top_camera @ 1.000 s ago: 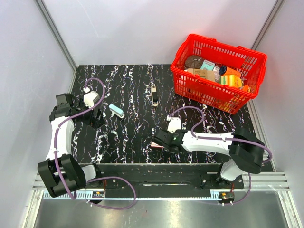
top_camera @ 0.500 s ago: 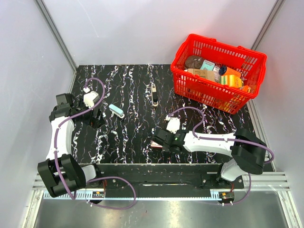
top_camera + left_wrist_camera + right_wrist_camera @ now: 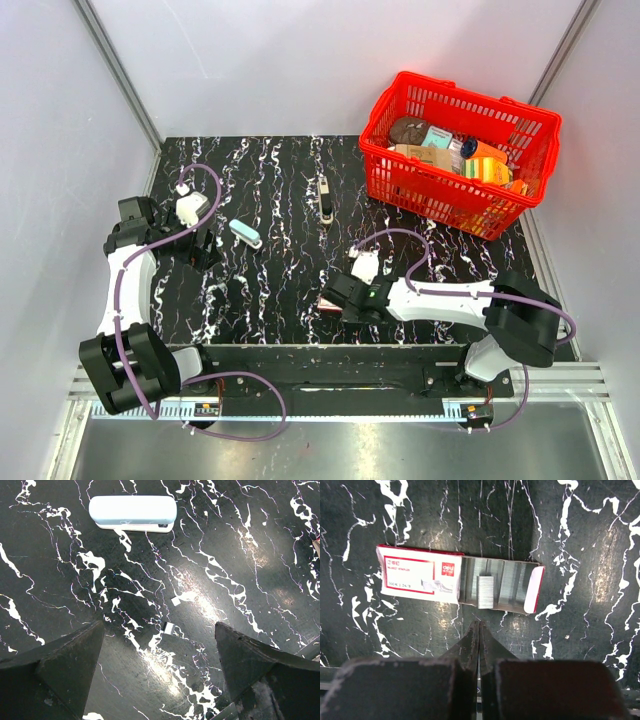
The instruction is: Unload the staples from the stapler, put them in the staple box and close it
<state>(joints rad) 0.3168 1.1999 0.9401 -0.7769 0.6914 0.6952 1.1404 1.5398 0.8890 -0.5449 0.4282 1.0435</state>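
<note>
The stapler [image 3: 132,512] lies shut and flat on the black marbled desk [image 3: 240,570], its long side across the left wrist view, with nothing gripping it. The left fingers [image 3: 65,655] are spread wide and hold nothing; the stapler sits beyond their tips, apart from both, roughly in line with the gap between them. That reads as a ready stance, open enough to close around the narrow body once the arm goes forward. Two tiny pale scraps [image 3: 172,614] lie on the desk between the fingers and the stapler; what they are is too small to tell. The right fingers [image 3: 470,640] are pressed together with nothing visible between them, their joined tips pointing at the near edge of the small red-and-white staple box [image 3: 417,573]. The box has its tray [image 3: 517,585] slid out to one side, and a short strip of staples [image 3: 485,591] rests on the tray. Joined fingers make a slim point, which suits nudging a light card tray more than grasping; whether the tips touch the box cannot be told. With the tray open near the right arm, the box looks set out as the place to receive staples. In the overhead view a slim black-and-silver object [image 3: 325,198] lies further back, and a red basket [image 3: 385,108] of goods stands in the far right corner, both well apart from the arms
</note>
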